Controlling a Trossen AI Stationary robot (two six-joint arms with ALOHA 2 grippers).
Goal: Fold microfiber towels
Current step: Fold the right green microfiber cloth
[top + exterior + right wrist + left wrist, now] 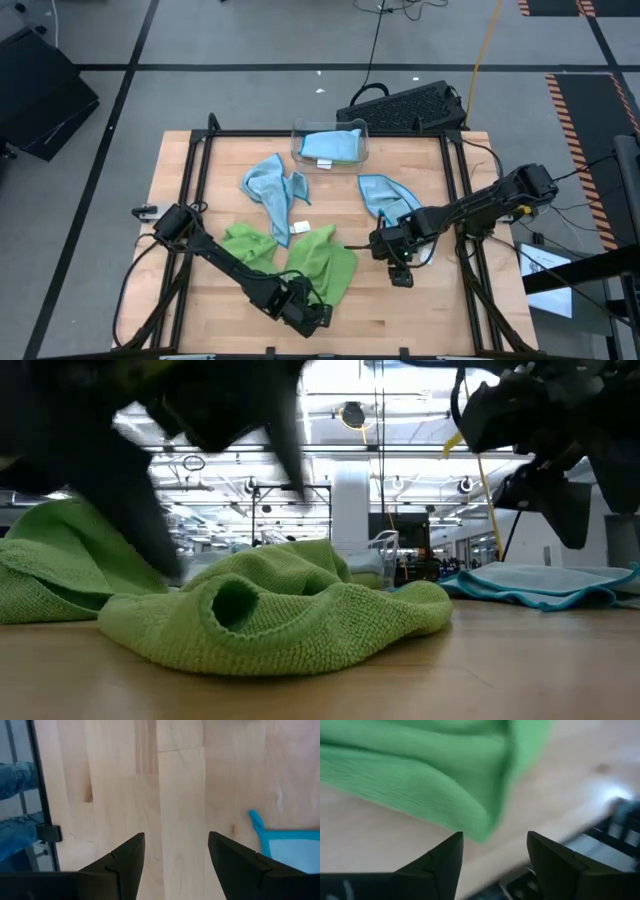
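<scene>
Two lime green towels lie crumpled on the wooden table, one (250, 245) at near left and one (325, 265) beside it, also seen in the low view (280, 610). My left gripper (315, 315) hangs open at the near edge of that second towel. Its hem (480, 832) lies just ahead of the fingers, and nothing is between them. A light blue towel (275, 190) lies bunched mid-table. Another blue towel (385, 195) lies flatter to the right. My right gripper (400, 275) stands open over bare wood near that towel's corner (285, 845).
A clear plastic bin (362, 150) at the table's far middle holds another blue towel (330, 145). A black frame (205, 160) runs along the table's sides. A bulky black object sits on the floor beyond. A person's jeans-clad legs (15, 795) show past the table edge.
</scene>
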